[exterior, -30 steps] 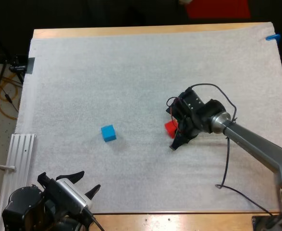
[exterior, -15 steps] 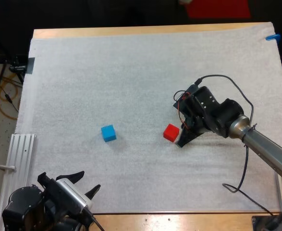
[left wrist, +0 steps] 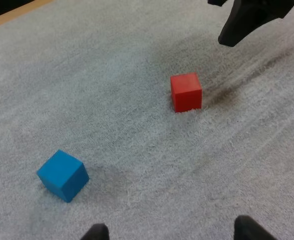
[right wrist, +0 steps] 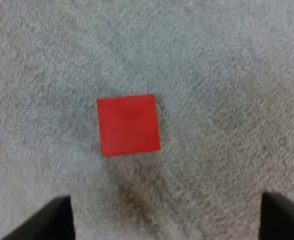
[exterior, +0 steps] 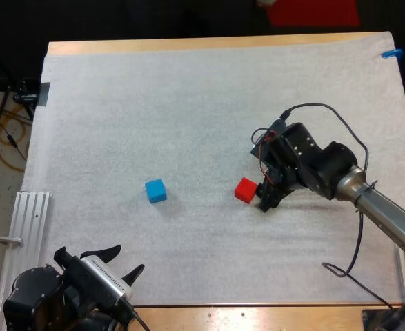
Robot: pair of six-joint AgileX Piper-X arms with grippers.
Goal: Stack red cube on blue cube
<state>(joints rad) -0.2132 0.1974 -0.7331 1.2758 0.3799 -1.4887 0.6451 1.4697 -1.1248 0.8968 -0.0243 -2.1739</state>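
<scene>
The red cube (exterior: 245,190) lies flat on the white mat (exterior: 188,103), right of centre. The blue cube (exterior: 155,190) rests on the mat about a hand's width to its left, slightly turned. My right gripper (exterior: 263,189) hovers just to the right of the red cube, well above the mat and open. In the right wrist view its fingers (right wrist: 56,217) stand wide apart, with the red cube (right wrist: 128,125) beyond the tips and untouched. My left gripper (exterior: 123,262) rests open at the near left edge, facing the blue cube (left wrist: 62,175) and the red cube (left wrist: 186,92).
A ribbed aluminium rail (exterior: 30,221) lies along the mat's near left side. A strip of the wooden table (exterior: 209,43) runs along the far side. Bare mat lies between the two cubes and around the blue one.
My right gripper, which was over the red cube a second ago, has risen. The cube now sits bare on the mat below its fingers. The left arm has not moved.
</scene>
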